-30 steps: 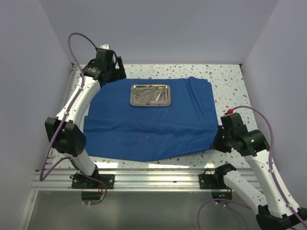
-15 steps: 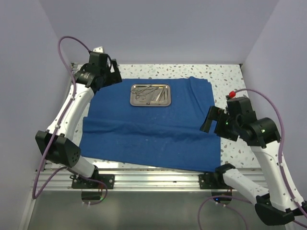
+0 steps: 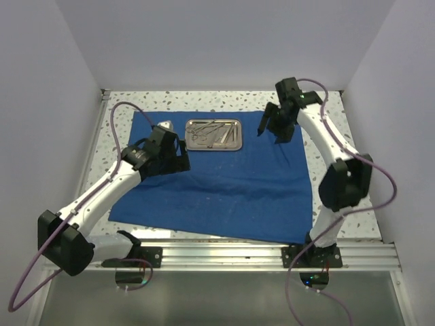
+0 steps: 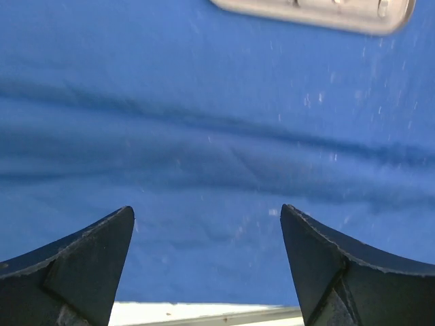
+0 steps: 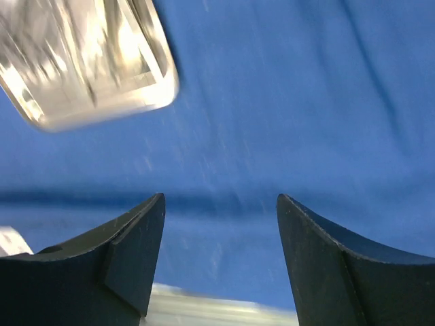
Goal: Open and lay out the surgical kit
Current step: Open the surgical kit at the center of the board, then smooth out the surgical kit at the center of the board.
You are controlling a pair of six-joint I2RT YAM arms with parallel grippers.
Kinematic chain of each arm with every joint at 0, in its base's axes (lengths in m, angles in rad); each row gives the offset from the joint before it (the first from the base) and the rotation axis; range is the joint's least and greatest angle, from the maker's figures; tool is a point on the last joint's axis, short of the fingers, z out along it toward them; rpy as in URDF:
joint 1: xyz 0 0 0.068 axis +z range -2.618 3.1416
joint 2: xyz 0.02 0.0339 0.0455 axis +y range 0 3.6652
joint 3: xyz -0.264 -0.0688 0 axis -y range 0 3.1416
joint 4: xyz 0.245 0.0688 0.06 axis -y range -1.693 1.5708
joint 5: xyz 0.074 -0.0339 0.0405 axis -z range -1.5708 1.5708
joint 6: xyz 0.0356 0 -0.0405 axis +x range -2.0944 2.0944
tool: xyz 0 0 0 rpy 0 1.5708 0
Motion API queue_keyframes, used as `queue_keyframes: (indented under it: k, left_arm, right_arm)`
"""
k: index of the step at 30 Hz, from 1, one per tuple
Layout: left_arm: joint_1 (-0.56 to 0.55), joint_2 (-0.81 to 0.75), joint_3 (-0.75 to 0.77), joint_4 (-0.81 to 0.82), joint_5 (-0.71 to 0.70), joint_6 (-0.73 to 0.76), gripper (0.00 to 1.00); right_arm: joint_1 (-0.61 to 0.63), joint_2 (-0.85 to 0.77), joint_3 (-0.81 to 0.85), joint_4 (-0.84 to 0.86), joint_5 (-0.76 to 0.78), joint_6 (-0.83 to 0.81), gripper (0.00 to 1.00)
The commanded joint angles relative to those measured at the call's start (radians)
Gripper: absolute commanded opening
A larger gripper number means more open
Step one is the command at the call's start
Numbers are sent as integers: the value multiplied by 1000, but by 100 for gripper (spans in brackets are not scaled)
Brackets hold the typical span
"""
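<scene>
The surgical kit's royal-blue cloth wrap (image 3: 224, 183) lies spread flat over the table. On its far middle sits the small steel tray (image 3: 213, 134), with several slim silver instruments (image 3: 209, 130) lying in it. My left gripper (image 3: 178, 155) hovers over the cloth just left of the tray, open and empty. In the left wrist view the left gripper (image 4: 207, 217) shows blue cloth (image 4: 204, 136) between its fingers and the tray's edge (image 4: 319, 13) at the top. My right gripper (image 3: 270, 130) hangs just right of the tray, open and empty. The right wrist view shows the right gripper (image 5: 221, 204) above cloth (image 5: 285, 102), with the blurred tray (image 5: 81, 61) at upper left.
The speckled tabletop (image 3: 294, 144) shows around the cloth, closed in by pale walls on three sides. An aluminium rail (image 3: 217, 252) runs along the near edge, carrying both arm bases. Purple cables loop off both arms.
Both arms have swung in toward the tray, the left from the back-left corner and the right from the front right. The right gripper has opened. The cloth's right fold now lies flat.
</scene>
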Motion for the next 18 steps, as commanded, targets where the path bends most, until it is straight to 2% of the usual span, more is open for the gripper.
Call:
queue_keyframes:
  k: [1,2,3,5,7,8,10,12,16,18]
  left_arm:
    - [-29,-79,-61,20,-21,-103,93]
    - [-29,-86,-65,20,-69,-100,93]
    - [-24,-92,-58,20,-104,-91,98]
    - [11,-69,-29,54,-158,-13,100]
    - [164,-3,27,133,-94,57,100]
    - [215,28,54,153,-24,87,100]
    - [291,139,169,189,-20,168,100]
    - [318,224,284,201,-37,237,100]
    - [437,445,395,273,6,282,99]
    - [489,497,409,318,72,269,99]
  right_arm:
    - [-30,196,279,63,-26,-35,70]
    - [-36,263,355,17,-18,-58,71]
    - [-42,366,506,-12,21,-66,73]
    - [-77,461,635,-81,30,-77,77]
    - [-125,550,743,-106,74,-72,81]
    - [-145,565,757,-113,85,-66,83]
    - [-195,581,730,-107,100,-51,85]
    - [-223,583,661,-83,111,-43,87]
    - [-269,592,579,-47,112,-46,88]
    - [-298,601,573,-51,138,-58,89]
